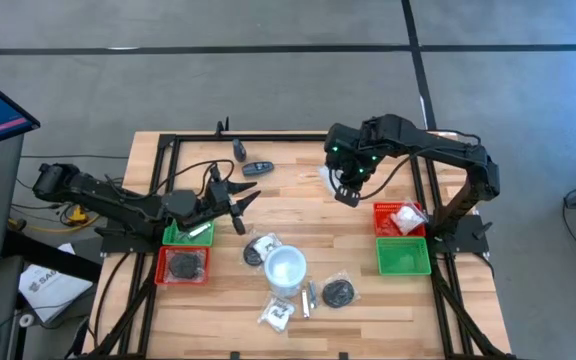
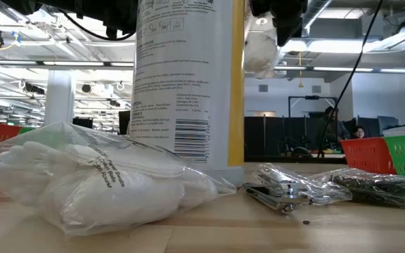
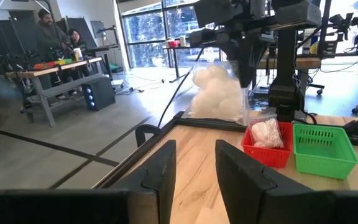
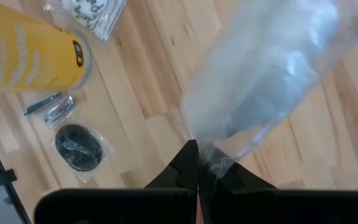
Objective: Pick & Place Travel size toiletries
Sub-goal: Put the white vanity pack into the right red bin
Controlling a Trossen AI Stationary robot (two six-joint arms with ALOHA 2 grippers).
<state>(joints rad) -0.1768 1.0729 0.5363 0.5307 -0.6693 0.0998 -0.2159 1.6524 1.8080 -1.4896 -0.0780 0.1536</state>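
My right gripper (image 1: 349, 193) hangs above the table's far middle, shut on a white piece in a clear wrapper (image 3: 219, 93), which also shows in the low view (image 2: 261, 43). My left gripper (image 1: 241, 204) is open and holds nothing, hovering by the left trays; its fingers (image 3: 164, 167) point across the table. More toiletries lie at the near middle: wrapped black discs (image 1: 339, 293), a wrapped white piece (image 2: 97, 177), silvery sticks (image 4: 50, 106). Two dark oblong pieces (image 1: 256, 167) lie near the far edge. My right gripper pinches the clear wrapper by its top edge (image 4: 211, 151) between its two shut fingers, coming from above. The wrapped white piece hangs below the fingers, lifted clear of the table (image 3: 219, 99).
A red tray (image 1: 386, 212) with a white piece and a green tray (image 1: 404, 258) sit at the right edge. A green tray (image 1: 176, 236) and a red tray (image 1: 166, 272) with a black disc sit at the left. A white and yellow canister (image 1: 286, 268) stands at the near middle.
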